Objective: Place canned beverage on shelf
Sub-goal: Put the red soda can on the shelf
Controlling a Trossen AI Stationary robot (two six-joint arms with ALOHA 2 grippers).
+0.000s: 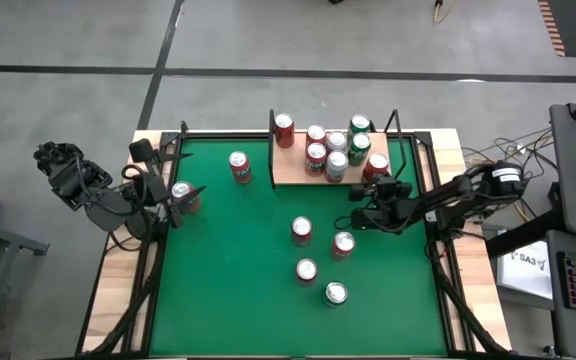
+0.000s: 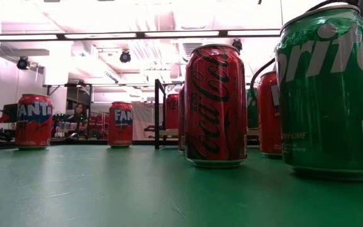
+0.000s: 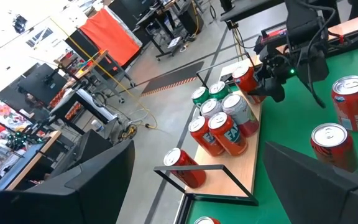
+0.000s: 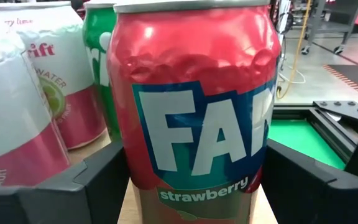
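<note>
The shelf (image 1: 298,172) is a tan board with black uprights at the table's far side, and several cans stand on it. A red Fanta strawberry can (image 4: 194,124) is at the shelf's right near corner (image 1: 376,166), upright, with my right gripper (image 1: 376,180) part open around it. Tan board shows beside the can's lower part, but its base is out of view. My left gripper (image 1: 168,190) hangs open at the table's left edge, high above a can (image 1: 184,194) standing on the felt, with nothing between its fingers. My right gripper has the Fanta can between its two part-open fingers, one on the can's left side (image 4: 120,180) and one on its right side (image 4: 267,180), low on the wall. The fingers come level from the table's near side. The can stands upright, its upper wall dented.
Loose cans stand on the green felt: one left of the shelf (image 1: 240,165) and several near the middle (image 1: 301,230) (image 1: 343,243) (image 1: 306,270) (image 1: 336,292). White and green cans (image 4: 61,81) crowd the Fanta can's left side. A black frame (image 1: 430,170) borders the table.
</note>
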